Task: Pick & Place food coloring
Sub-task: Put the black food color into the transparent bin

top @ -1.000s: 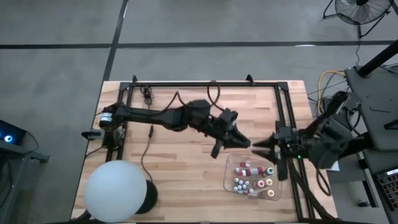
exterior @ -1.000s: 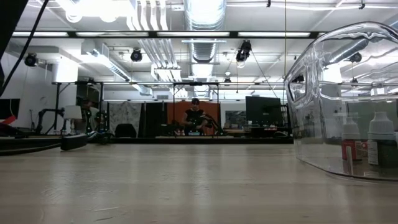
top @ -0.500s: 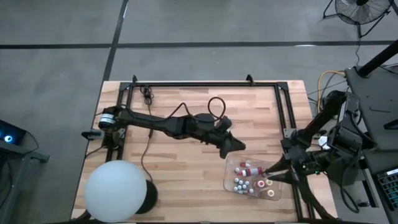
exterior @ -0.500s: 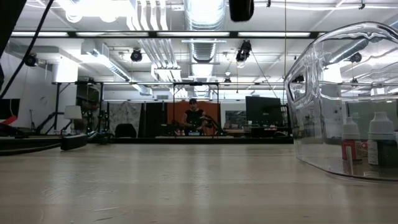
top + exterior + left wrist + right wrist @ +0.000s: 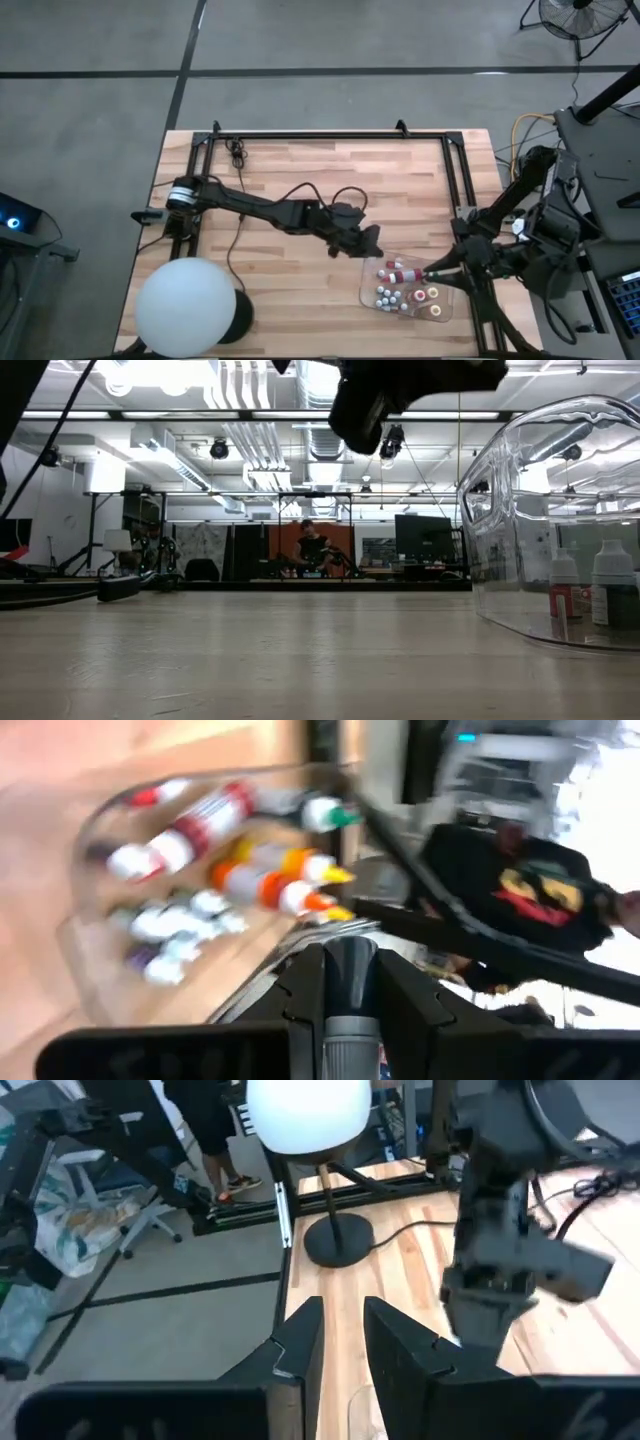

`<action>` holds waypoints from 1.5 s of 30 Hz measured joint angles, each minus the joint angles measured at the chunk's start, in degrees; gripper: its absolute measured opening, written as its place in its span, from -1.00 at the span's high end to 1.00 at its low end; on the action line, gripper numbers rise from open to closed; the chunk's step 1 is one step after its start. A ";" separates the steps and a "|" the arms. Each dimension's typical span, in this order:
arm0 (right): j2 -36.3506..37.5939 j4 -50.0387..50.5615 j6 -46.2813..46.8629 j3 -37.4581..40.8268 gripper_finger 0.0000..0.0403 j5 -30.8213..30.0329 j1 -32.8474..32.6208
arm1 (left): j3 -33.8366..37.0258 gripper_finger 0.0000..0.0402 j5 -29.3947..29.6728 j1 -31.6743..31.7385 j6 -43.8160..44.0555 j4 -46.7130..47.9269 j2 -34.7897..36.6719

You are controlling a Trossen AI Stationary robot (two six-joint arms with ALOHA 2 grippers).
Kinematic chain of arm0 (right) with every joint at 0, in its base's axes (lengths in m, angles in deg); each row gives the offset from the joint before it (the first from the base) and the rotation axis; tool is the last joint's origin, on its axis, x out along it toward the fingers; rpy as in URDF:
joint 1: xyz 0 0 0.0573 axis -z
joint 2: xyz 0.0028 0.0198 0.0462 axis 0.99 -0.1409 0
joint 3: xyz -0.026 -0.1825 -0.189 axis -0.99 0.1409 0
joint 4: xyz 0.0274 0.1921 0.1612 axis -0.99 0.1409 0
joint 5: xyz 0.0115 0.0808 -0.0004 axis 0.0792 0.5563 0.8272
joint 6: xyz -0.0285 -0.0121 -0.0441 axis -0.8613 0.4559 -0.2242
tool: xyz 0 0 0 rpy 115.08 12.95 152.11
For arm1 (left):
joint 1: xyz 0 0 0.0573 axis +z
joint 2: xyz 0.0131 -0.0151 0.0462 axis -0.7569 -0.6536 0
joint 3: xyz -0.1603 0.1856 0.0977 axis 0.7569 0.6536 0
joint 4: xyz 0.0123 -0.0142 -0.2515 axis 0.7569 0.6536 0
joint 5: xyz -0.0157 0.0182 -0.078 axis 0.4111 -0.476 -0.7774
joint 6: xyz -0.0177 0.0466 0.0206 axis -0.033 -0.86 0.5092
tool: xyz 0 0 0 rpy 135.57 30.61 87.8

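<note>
Several tiny food coloring bottles [image 5: 400, 285] with red, green, yellow and white caps lie and stand in a clear shallow tray [image 5: 364, 295] at the table's near right. They also show in the left wrist view [image 5: 230, 850] and behind the tray wall [image 5: 520, 480] in the low view. My left gripper [image 5: 372, 247] hangs above the tray's far left corner, shut on one small greyish bottle [image 5: 351, 1020]. My right gripper [image 5: 428, 272] reaches over the tray's right side. Its fingers [image 5: 300, 1345] stand a little apart with nothing between them. My left gripper [image 5: 351, 955] pinches a small greyish bottle [image 5: 351, 1020] between its two fingers. The bottle lies along the fingers, its darker end [image 5: 351, 975] toward their tips. It is lifted clear of the table. In the high view the gripper hides it.
A big white ball on a black stand [image 5: 188, 305] sits at the near left corner. A black metal frame [image 5: 330, 135] borders the table, and cables [image 5: 240, 215] lie on its left half. A person in a black shirt [image 5: 530, 890] stands beyond the right edge.
My left gripper has moved down and toward the near edge, ending at the tray's far left corner; it has come into the low view from above. My right gripper has drawn back from near the left gripper toward the near right, over the tray's right side.
</note>
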 joint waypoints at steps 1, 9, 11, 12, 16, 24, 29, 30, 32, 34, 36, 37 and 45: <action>0.00 -0.04 -0.64 0.00 0.66 -0.06 0.00 | -0.34 0.79 -0.69 -0.10 1.84 1.60 -0.38; 0.02 0.02 -1.74 0.00 0.64 -0.11 0.00 | -5.55 0.79 -5.85 -0.34 10.23 12.31 -4.71; 0.02 0.01 -1.77 0.00 0.64 -0.11 0.00 | -8.30 0.79 -7.02 -0.34 12.12 11.93 -6.66; 0.02 0.02 -1.77 0.00 0.65 -0.11 0.00 | -9.72 0.79 -7.76 -0.32 12.38 11.97 -7.59; 0.02 0.11 -1.86 0.09 0.68 -0.11 0.00 | -18.40 0.79 -11.36 -0.34 12.70 17.59 -13.65; 0.00 0.09 -2.07 0.13 0.67 -0.09 0.00 | -44.15 0.79 -18.52 -0.34 6.03 39.44 -29.04; 0.00 0.05 -1.79 0.36 0.70 -0.06 -0.02 | -36.17 0.79 -20.20 -0.30 7.93 36.85 -26.23; -0.02 -0.16 -1.72 0.48 0.70 -0.02 -0.02 | -34.88 0.79 -20.07 -0.30 7.58 37.35 -25.23; -0.16 0.08 -1.74 0.63 0.71 -0.02 0.00 | -32.95 0.79 -20.25 -0.30 5.99 39.90 -23.62; -0.30 0.14 -1.74 0.88 0.71 -0.04 0.00 | -31.03 0.79 -20.19 -0.14 5.75 40.14 -22.81; -0.39 -0.15 -1.38 1.38 0.71 -0.02 0.00 | -30.33 0.79 -20.22 0.00 5.46 39.93 -22.75; -0.41 0.01 -1.27 1.65 0.71 -0.02 0.00 | -30.22 0.79 -20.29 0.03 5.36 40.25 -22.75; -0.42 -2.32 -1.07 4.01 0.71 0.00 0.00 | -30.13 0.79 -20.24 0.33 4.25 41.59 -22.74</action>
